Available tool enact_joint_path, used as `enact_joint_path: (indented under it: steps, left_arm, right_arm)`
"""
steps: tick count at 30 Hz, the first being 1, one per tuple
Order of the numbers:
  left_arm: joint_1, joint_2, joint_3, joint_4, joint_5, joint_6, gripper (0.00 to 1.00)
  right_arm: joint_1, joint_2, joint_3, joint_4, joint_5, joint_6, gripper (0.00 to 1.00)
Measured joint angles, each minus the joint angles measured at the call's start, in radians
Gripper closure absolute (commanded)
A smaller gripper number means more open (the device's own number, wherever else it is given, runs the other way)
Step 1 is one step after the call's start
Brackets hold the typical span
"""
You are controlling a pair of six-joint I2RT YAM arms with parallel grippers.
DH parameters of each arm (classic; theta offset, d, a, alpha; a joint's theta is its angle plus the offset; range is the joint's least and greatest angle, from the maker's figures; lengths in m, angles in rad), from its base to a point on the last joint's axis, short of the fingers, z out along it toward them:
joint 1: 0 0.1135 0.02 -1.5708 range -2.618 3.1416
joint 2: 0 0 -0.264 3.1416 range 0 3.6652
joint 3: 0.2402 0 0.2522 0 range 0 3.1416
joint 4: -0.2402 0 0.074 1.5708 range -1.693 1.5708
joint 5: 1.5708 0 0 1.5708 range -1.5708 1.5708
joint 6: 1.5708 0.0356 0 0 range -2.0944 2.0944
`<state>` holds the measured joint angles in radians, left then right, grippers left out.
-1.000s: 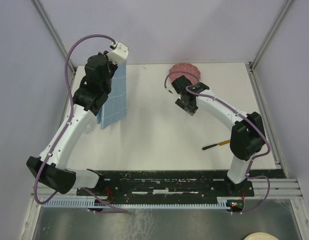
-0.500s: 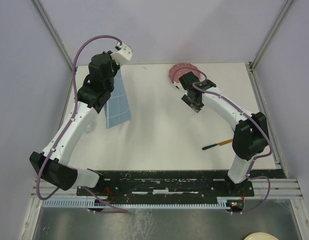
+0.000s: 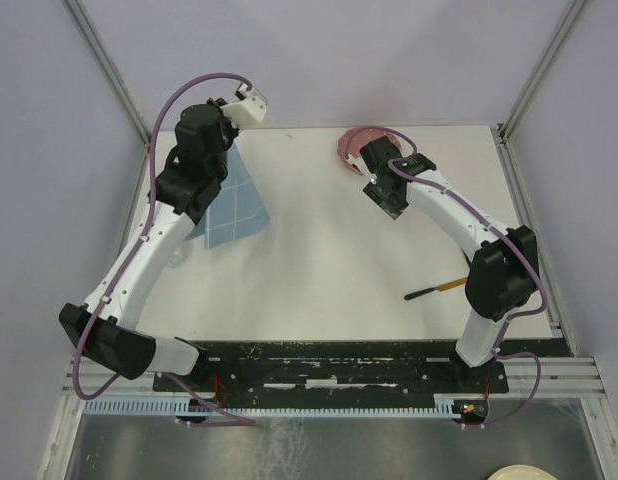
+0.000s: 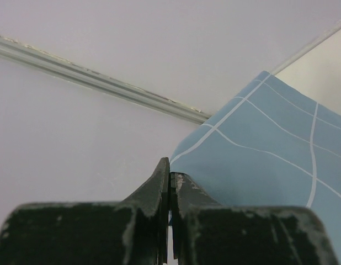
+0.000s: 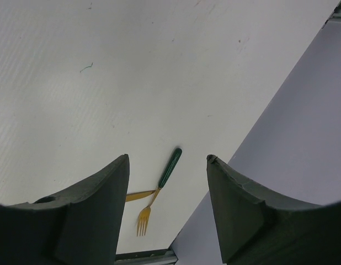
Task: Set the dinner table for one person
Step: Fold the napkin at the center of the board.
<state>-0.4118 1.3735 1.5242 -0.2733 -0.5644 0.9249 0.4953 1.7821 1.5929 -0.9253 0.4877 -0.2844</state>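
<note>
My left gripper [image 3: 227,135] is shut on a corner of the blue grid-patterned placemat [image 3: 234,200] and holds it up at the far left of the white dinner table [image 3: 319,260]. The cloth hangs down freely. In the left wrist view the jaws [image 4: 169,168] pinch the cloth [image 4: 270,143]. My right gripper [image 3: 389,195] is open and empty, just in front of a pink plate [image 3: 357,143] at the far middle. A green-handled gold fork [image 5: 165,179] and a gold knife [image 5: 138,195] lie crossed at the near right [image 3: 434,290].
Metal frame posts and pale walls enclose the table on the left, back and right. A black base strip [image 3: 329,365] runs along the near edge. The fork lies close to the table's right edge [image 5: 214,187].
My left gripper has barely moved with the placemat, whose lower end has swung out to the right. My right gripper has moved back toward the pink plate.
</note>
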Motion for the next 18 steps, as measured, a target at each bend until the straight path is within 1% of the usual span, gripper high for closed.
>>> enact_joint_path:
  steps: [8,18]
  left_arm:
    - [0.008,0.008,0.033,0.022,-0.014,0.061,0.97]
    - [0.059,0.008,0.034,0.024,-0.039,0.072,0.97]
  right_arm:
    - [-0.001,0.001,0.006,-0.017,-0.002,0.002,0.34]
    - [-0.001,0.017,0.047,-0.027,-0.008,0.008,0.35]
